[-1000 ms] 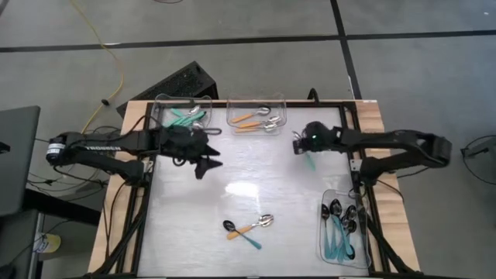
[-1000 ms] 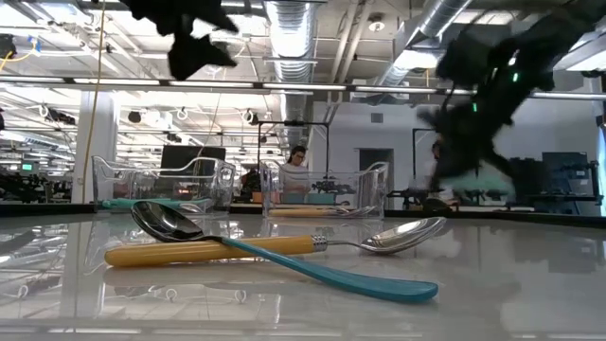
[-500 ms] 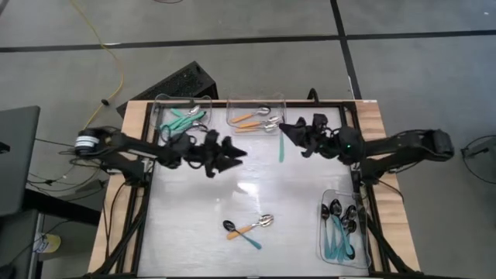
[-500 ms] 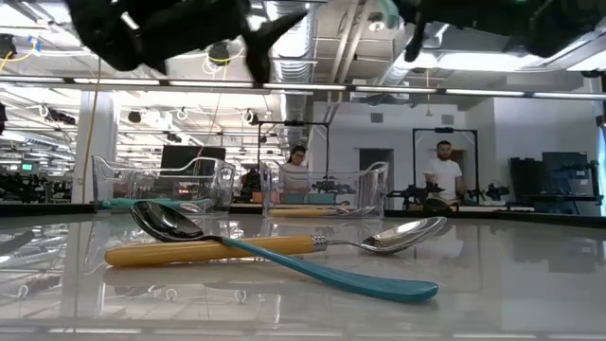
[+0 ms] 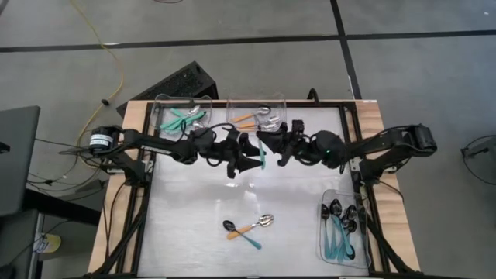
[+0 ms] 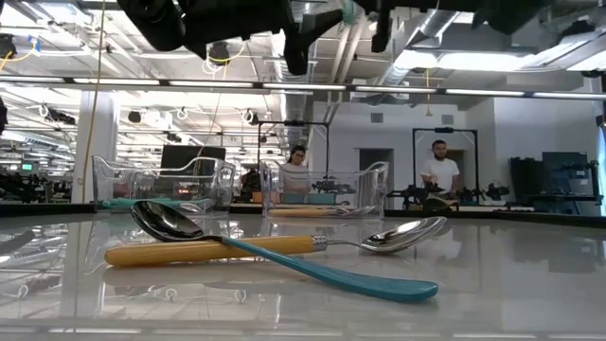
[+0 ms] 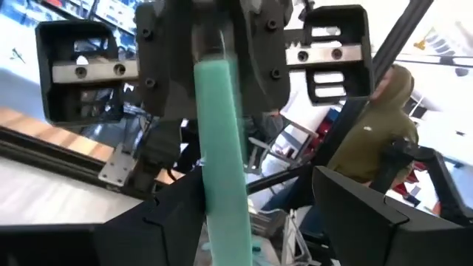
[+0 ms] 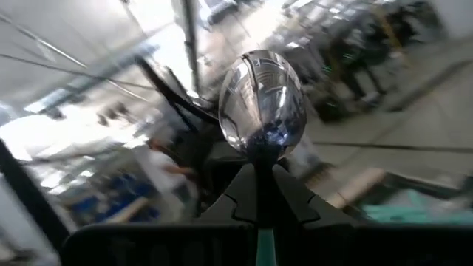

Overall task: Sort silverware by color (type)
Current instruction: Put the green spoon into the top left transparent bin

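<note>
High view | right pincer (image 5: 267, 145) clamps a teal-handled spoon (image 5: 263, 155) mid-air above the desk (image 5: 294, 225), handle pointing toward the left pincer (image 5: 246, 152) | left pincer parted around the handle, seemingly not yet gripping | handover likely

Left pincer (image 5: 249, 156) open, right pincer (image 5: 264, 145) closed

Both arms are matte black with jointed links; the left arm (image 5: 132, 142) carries white lettering, the right arm (image 5: 387, 143) a small green light.
</note>
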Controlling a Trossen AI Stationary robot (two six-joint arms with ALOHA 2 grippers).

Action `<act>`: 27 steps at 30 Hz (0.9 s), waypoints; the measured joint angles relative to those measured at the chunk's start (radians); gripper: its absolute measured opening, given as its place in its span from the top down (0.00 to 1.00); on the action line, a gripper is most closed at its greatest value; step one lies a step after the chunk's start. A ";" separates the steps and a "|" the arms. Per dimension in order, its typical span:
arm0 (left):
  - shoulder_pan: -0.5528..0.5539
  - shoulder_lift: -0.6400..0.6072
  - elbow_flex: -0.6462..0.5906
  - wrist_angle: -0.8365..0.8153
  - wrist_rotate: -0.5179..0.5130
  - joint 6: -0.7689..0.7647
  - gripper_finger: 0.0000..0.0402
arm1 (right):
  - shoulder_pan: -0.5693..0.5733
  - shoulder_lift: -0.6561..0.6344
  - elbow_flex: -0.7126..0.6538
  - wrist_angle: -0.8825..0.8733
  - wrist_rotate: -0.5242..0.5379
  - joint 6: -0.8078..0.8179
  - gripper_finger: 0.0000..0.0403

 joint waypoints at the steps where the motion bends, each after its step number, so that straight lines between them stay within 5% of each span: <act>1: -0.003 -0.001 0.000 0.001 -0.002 0.012 0.43 | 0.005 0.000 0.014 -0.041 0.026 -0.007 0.91; 9: -0.011 0.001 -0.001 -0.083 -0.065 0.006 0.48 | 0.038 -0.001 0.041 -0.107 0.174 -0.086 0.91; 18: -0.008 0.001 -0.001 -0.081 -0.111 0.009 0.88 | 0.042 -0.002 0.041 -0.129 0.173 -0.089 0.91; 20: -0.005 0.001 -0.001 -0.080 -0.110 0.018 0.88 | 0.042 -0.002 0.041 -0.128 0.168 -0.092 0.91; 27: 0.017 -0.032 -0.002 -0.117 -0.082 0.040 0.88 | 0.028 -0.030 0.041 -0.212 0.109 -0.050 0.66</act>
